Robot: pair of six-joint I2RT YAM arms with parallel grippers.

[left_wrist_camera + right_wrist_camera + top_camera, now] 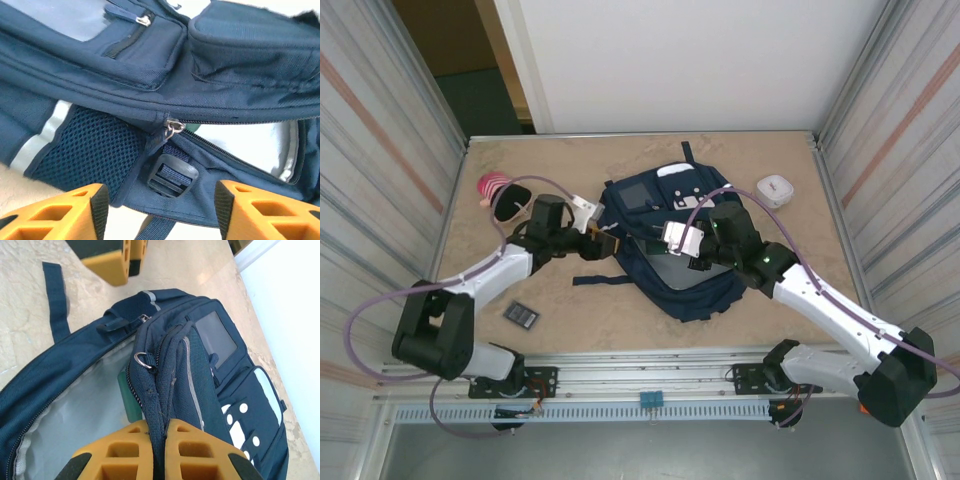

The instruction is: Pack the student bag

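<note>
Leftmost on the bench (620, 300), a pink item (492, 184) and a dark card (521, 314) lie unpacked; the left pincer (160, 200) gapes beside the central bag (645, 200), the right pincer (159, 427) clamps its flap (172, 370) open; a white box (775, 188) waits at right.

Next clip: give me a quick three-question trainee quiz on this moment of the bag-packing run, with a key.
1. True or false: the right end effector is clamped on a raised fold of the student bag.
2. Multiple choice: the left end effector is A) open, with the zip pull ahead of it; B) shut on a strap; C) shut on the zip pull.
3. Fill in: through the unzipped opening, the lining looks pale ____.

Key: 1 true; 2 A; 3 grey.
</note>
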